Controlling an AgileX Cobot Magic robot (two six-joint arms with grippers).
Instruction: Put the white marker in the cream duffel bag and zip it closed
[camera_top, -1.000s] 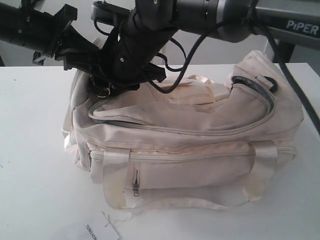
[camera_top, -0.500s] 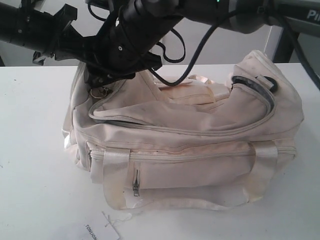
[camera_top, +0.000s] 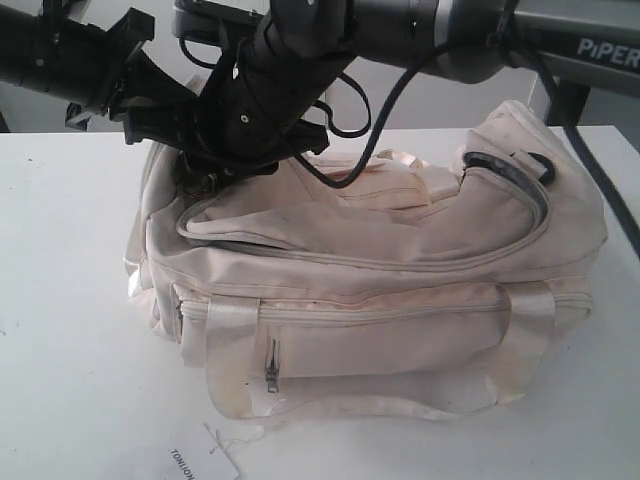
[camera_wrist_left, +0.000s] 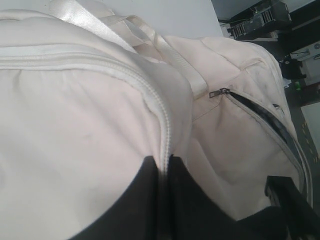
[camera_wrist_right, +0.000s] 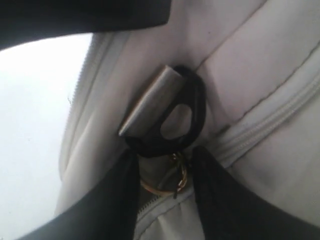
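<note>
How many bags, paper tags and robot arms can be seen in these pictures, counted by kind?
Bags: 1, the cream duffel bag
Paper tags: 1, the paper tag
Robot arms: 2, the left arm and the right arm
Total: 4

paper tag (camera_top: 205, 458) cut by bottom edge; cream duffel bag (camera_top: 400, 300), one end behind arms (camera_top: 290, 70)

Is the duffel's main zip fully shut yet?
Not fully. The zip on the cream duffel bag is still open along the front, and dark lining shows through a gap at its right end.
</note>
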